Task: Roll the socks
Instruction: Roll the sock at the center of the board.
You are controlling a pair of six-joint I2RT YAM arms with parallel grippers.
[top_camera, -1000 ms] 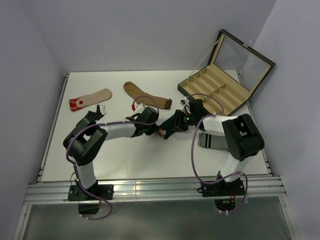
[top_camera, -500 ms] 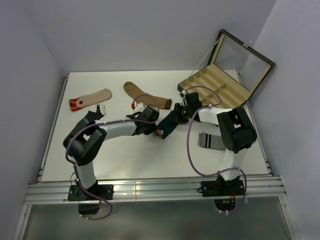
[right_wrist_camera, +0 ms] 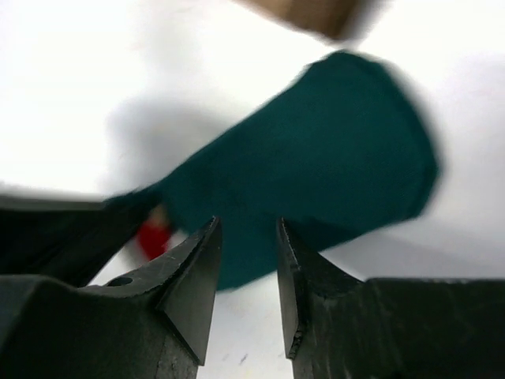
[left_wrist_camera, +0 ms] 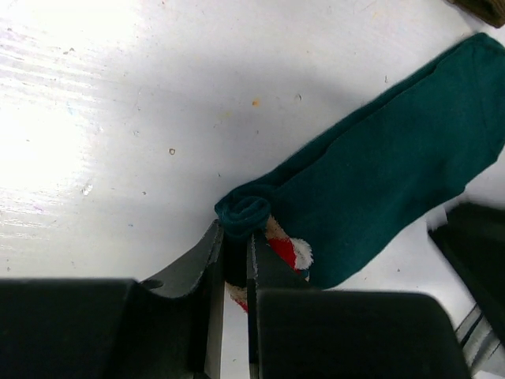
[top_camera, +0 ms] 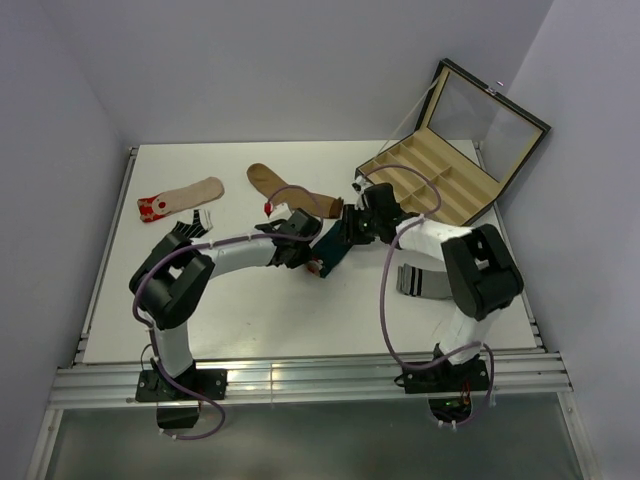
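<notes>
Teal knit with a red-and-white patch at one end: the teal sock (top_camera: 335,247) lies flat at mid-frame in the top view, on the white worktop (top_camera: 250,315) between the two wrists.

Left gripper (left_wrist_camera: 235,237): jaws narrow, pinched on a small tight curl at the sock's patterned end.

Right gripper (right_wrist_camera: 246,229): jaws partly apart with nothing between them, hovering over the wider plain end.

Long axis, left wrist view: from lower left (rolled end) to upper right (broad end, near the frame corner). The top view shows the same diagonal.

Judgement: the roll is barely begun. To do it well, turn the pinched curl along that axis toward the upper right, with the layers square to the sock's edges. The right jaws should pin the far end so the fabric is taut and does not skid or skew.
</notes>
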